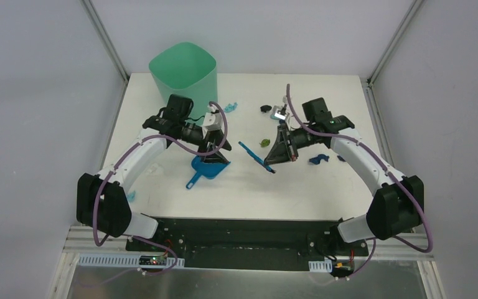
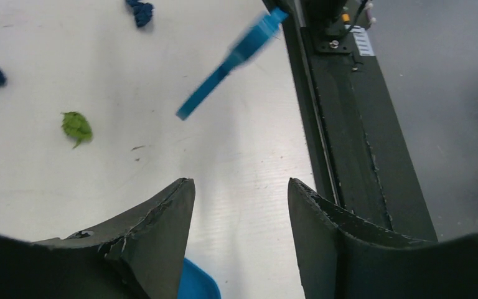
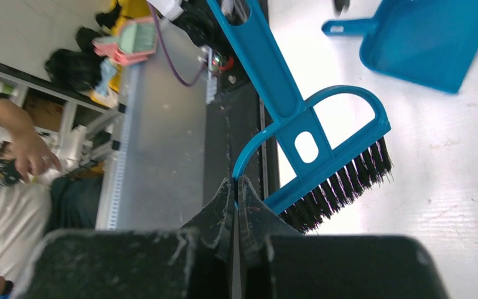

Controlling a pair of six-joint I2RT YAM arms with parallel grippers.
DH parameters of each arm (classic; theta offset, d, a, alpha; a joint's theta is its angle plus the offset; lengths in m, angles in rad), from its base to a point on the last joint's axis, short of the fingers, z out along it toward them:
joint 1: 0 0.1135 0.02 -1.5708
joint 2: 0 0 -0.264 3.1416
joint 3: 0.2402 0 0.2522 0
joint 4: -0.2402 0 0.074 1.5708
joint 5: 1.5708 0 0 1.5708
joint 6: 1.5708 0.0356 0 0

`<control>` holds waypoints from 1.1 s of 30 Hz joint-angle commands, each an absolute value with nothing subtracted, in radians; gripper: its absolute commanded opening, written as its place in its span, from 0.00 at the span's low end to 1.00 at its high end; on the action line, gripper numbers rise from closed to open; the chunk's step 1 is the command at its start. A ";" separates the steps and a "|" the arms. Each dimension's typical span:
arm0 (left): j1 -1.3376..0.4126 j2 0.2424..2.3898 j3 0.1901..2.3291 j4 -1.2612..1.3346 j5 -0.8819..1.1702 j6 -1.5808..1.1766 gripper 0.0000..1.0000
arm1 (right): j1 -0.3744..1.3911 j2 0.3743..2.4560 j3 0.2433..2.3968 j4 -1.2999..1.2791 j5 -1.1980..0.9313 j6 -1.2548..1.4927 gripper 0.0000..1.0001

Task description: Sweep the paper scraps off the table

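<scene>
Paper scraps lie scattered on the white table (image 1: pixel 162 199): an olive green one (image 1: pixel 265 142), a black one (image 1: pixel 264 108), a light blue one (image 1: pixel 230 106) and dark blue ones (image 1: pixel 317 159). My right gripper (image 1: pixel 281 148) is shut on the arched guard of the blue hand brush (image 3: pixel 323 162), held tilted above the table. In the right wrist view my right gripper (image 3: pixel 236 184) pinches the blue arch. My left gripper (image 1: pixel 219 149) is open over the blue dustpan (image 1: pixel 208 167). In the left wrist view, bare table shows between its fingers (image 2: pixel 162 212), the dustpan's edge (image 2: pixel 193 283) shows below them, and the green scrap (image 2: pixel 76 126) lies ahead.
A mint-green bin (image 1: pixel 182 71) stands at the back left of the table. A light blue scrap (image 1: pixel 131 196) lies near the left arm's base. The black front edge (image 1: pixel 243 224) runs along the near side. Grey walls enclose the table.
</scene>
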State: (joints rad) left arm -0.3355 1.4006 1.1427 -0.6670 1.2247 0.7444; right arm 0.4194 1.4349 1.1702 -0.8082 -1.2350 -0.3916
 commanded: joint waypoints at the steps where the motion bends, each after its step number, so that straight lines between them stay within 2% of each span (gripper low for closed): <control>1: -0.380 1.388 1.083 -0.512 1.386 0.664 0.53 | 0.377 1.419 1.239 -0.774 -1.437 -0.318 0.00; 3: -0.397 1.404 1.055 -0.290 1.371 0.441 0.48 | 0.367 1.416 1.243 -0.761 -1.458 -0.300 0.00; 6: -0.402 1.442 0.970 0.200 1.341 -0.023 0.48 | 0.338 1.419 1.248 -0.721 -1.518 -0.236 0.00; 8: -0.407 1.475 0.959 0.383 1.335 -0.152 0.50 | 0.331 1.413 1.256 -0.720 -1.526 -0.224 0.00; 11: -0.438 1.515 0.969 0.472 1.347 -0.184 0.50 | 0.323 1.402 1.256 -0.717 -1.525 -0.213 0.00; 22: -0.511 1.555 0.986 0.528 1.357 -0.227 0.31 | 0.287 1.366 1.216 -0.643 -1.525 -0.143 0.00; 26: -0.513 1.552 0.988 0.510 1.362 -0.216 0.18 | 0.284 1.364 1.205 -0.631 -1.508 -0.141 0.00; 28: -0.512 1.541 0.990 0.420 1.353 -0.145 0.11 | 0.282 1.363 1.192 -0.625 -1.477 -0.144 0.00; 29: -0.512 1.533 0.998 0.334 1.345 -0.083 0.09 | 0.282 1.359 1.184 -0.624 -1.440 -0.155 0.02; 33: -0.518 1.508 1.090 -0.213 1.240 0.371 0.07 | 0.282 1.317 1.148 -0.687 -1.129 -0.313 0.33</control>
State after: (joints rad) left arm -0.5045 1.5520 0.9825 0.2592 1.3434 -0.0372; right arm 0.2703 1.3830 1.1770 -0.6720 -1.3804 -0.1680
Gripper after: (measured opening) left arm 0.099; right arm 0.235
